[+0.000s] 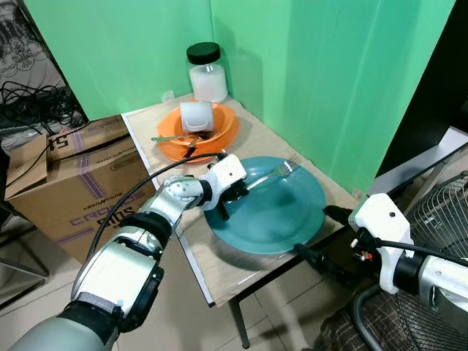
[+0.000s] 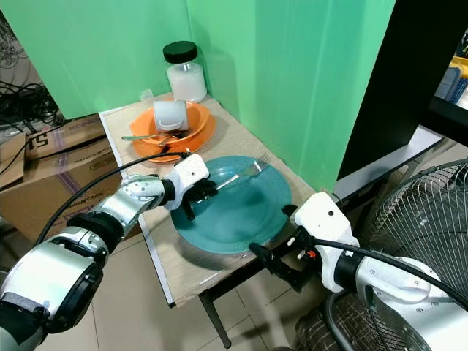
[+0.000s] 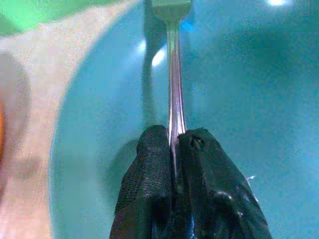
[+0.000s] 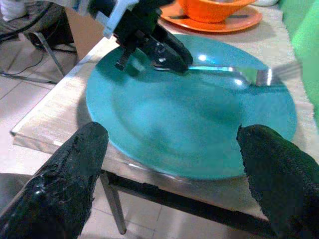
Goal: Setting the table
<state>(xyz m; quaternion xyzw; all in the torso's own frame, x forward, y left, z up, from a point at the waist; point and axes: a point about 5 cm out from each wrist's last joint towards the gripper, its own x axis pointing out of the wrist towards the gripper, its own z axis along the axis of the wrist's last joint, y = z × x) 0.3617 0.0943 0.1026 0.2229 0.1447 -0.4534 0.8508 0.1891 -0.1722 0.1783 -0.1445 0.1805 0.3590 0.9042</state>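
Two grippers in play. The left gripper is over the near-left part of the teal plate, fingers pinched tight on the handle of a metal fork, whose tines reach toward the plate's far rim by the green wall. The right gripper sits at the near edge of the small table, fingers spread wide, holding nothing. Behind the plate there's an orange plate with an orange bowl, a white cup in it, and a black-lidded jar.
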